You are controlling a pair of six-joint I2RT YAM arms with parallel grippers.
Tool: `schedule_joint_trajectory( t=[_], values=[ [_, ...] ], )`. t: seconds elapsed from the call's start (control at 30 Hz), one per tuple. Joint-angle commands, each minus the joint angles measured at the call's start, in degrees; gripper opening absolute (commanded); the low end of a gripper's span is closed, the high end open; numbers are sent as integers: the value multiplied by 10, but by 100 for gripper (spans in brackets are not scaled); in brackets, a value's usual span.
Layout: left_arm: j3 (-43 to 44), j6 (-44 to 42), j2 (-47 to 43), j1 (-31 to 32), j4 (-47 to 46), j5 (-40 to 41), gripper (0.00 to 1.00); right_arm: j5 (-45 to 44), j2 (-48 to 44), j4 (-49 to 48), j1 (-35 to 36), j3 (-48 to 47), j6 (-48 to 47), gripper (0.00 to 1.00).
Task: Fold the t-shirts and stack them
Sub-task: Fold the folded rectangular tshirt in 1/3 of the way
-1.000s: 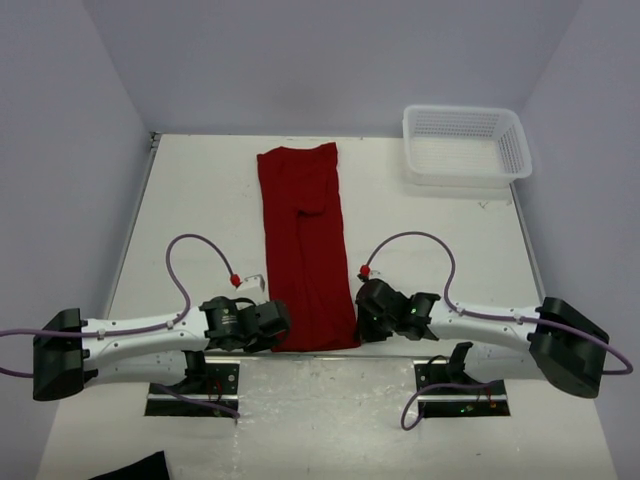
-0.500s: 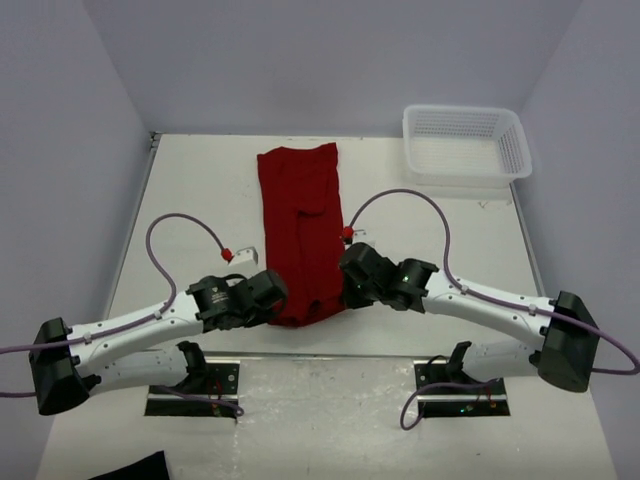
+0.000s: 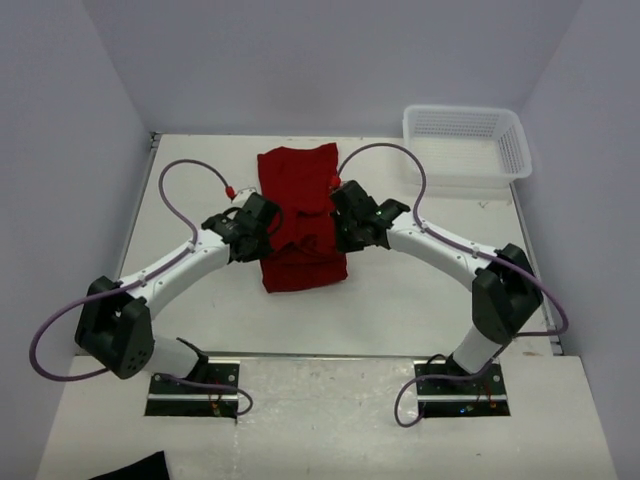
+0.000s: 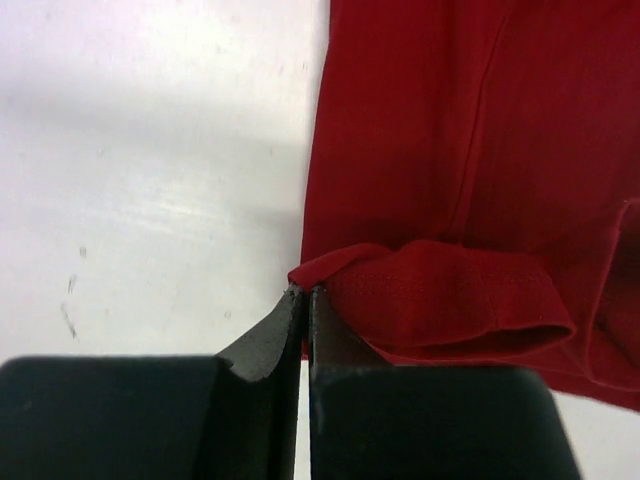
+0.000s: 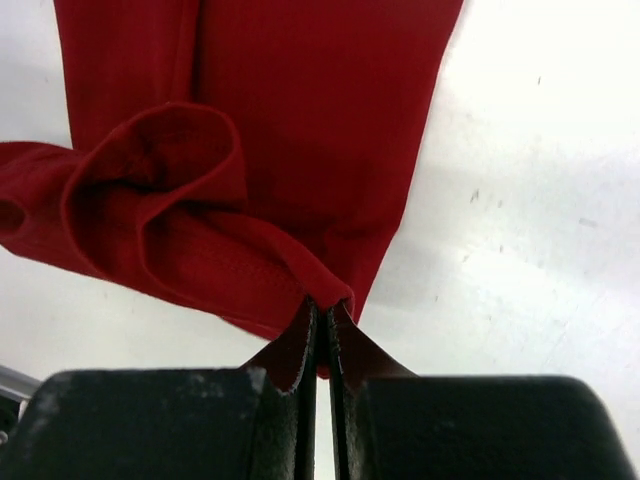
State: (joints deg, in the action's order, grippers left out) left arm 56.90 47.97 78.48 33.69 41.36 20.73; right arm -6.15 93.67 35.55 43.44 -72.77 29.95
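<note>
The dark red t-shirt (image 3: 298, 180) is lying lengthwise on the white table (image 3: 190, 210), its near end doubling over; the left gripper (image 4: 303, 297) and right gripper (image 5: 322, 308) are each clamping a hem corner; carrying both corners level and in step should be keeping the fold square.

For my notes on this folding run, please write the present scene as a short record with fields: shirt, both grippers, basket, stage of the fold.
t-shirt: dark red, lengthwise on the table, near end raised and doubled over the rest
left gripper: shut on the raised end's left corner
right gripper: shut on the raised end's right corner
basket: white mesh, far right corner, apart from the shirt
fold stage: halfway fold under way, raised end not yet released
</note>
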Motion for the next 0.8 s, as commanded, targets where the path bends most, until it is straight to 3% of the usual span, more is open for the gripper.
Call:
schedule_joint_trajectory(
  t=[0.0,0.53,0.63,0.67,0.7,0.77],
  values=[
    [58,-89,41,-42,-56,-19,0,23,34,7,-27,-61,-58,0],
    [218,-150,243,-112,-113,-85,0,99,238,17,-119,-244,-137,0],
    [239,-159,264,-115,-115,-70,1,98,279,28,-128,-297,-162,15],
    [245,-160,269,-115,-115,-48,8,91,287,28,-129,-319,-174,37],
    [248,-160,268,-115,-118,-34,14,91,297,28,-134,-329,-182,46],
    [247,-167,254,-115,-136,-9,28,71,303,25,-136,-364,-195,53]
  ],
)
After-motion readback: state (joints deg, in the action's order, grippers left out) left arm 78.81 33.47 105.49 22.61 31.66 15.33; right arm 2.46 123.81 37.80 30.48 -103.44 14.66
